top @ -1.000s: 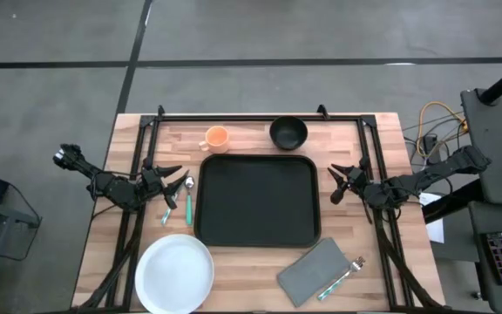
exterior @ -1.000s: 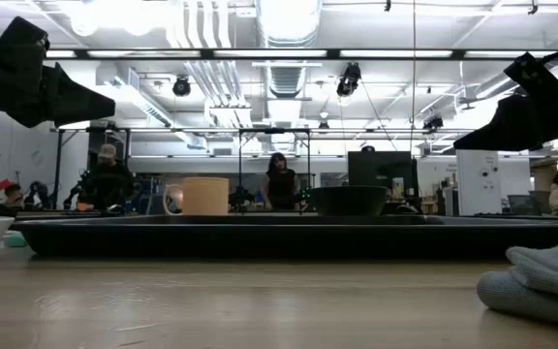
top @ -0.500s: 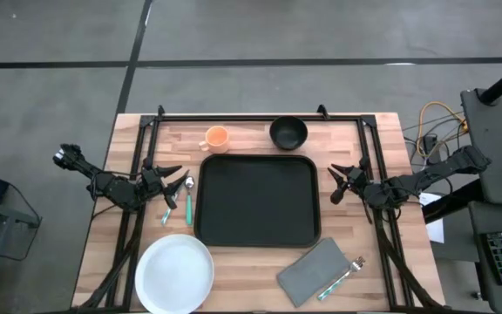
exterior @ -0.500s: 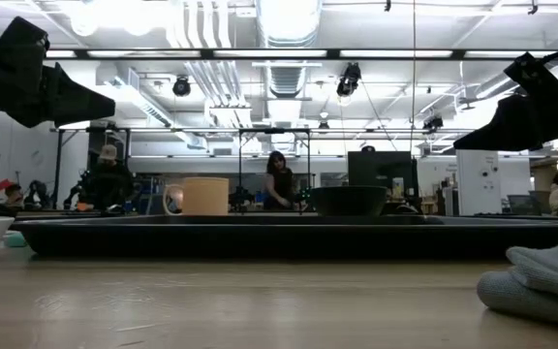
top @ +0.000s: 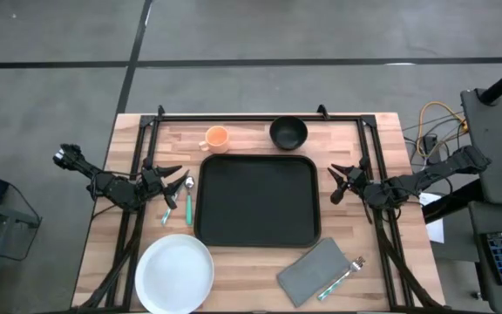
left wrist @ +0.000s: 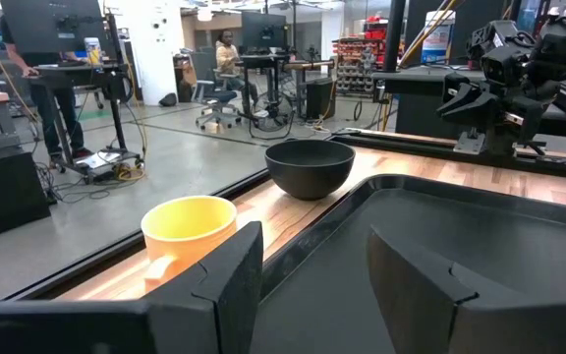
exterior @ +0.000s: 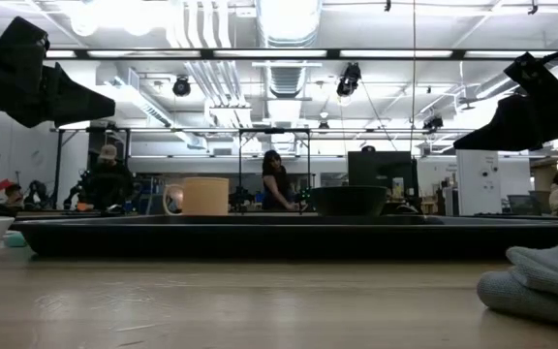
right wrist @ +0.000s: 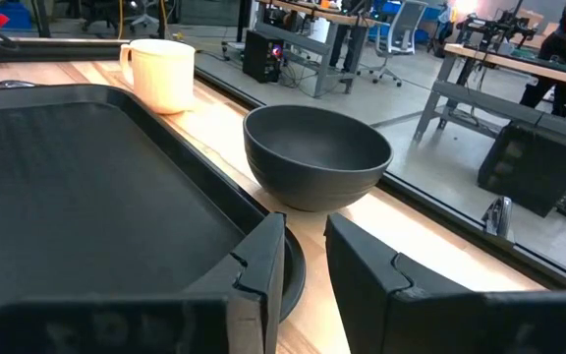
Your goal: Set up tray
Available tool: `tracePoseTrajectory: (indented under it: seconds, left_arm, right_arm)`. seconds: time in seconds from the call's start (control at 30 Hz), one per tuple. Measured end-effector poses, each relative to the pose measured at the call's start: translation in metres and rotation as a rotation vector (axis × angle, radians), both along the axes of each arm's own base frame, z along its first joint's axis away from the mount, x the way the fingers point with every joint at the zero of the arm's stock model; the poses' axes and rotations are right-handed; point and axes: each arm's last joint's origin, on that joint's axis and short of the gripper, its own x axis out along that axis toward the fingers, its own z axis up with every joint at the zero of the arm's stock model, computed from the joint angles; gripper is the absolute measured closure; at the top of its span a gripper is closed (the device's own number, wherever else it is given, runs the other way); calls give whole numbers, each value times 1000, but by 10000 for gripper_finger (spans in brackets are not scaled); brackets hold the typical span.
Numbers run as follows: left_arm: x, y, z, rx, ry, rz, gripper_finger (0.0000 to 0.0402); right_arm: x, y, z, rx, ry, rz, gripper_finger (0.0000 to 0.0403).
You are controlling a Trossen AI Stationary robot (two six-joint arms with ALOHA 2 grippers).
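Lying flat — tray (top: 256, 200), black, round-cornered, raised-rimmed

No legible text, labels or numbers; distant room signage perhaps present, unreadable.

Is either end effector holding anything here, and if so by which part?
Nothing is held. The left end effector and right end effector hover open beside the large black rectangular tray, both empty.

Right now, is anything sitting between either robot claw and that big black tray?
Yes, on the left. The left gripper hovers off the tray's left edge, above a spoon lying beside it on the table. The right gripper hangs just off the right edge, with only bare wood between. Both jaws stand apart, holding nothing.
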Motion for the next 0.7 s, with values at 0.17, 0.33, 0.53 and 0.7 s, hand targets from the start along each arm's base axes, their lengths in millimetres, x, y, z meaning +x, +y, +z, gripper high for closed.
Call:
tracePoseTrajectory:
  seconds: [0.17,0.33,0.53,0.7]
  left_arm:
    - [0,0,0,0,0,0,238]
    - [0,0,0,-1,-2,0,238]
    - [0,0,4,-29,-46,-1,238]
    - [0,0,4,-30,-48,-1,238]
  right_arm:
    - [0,0,0,1,-1,0,335]
    - [0,0,0,42,-41,-10,335]
    - [0,0,0,45,-47,-11,335]
    - [0,0,1,34,-37,-8,335]
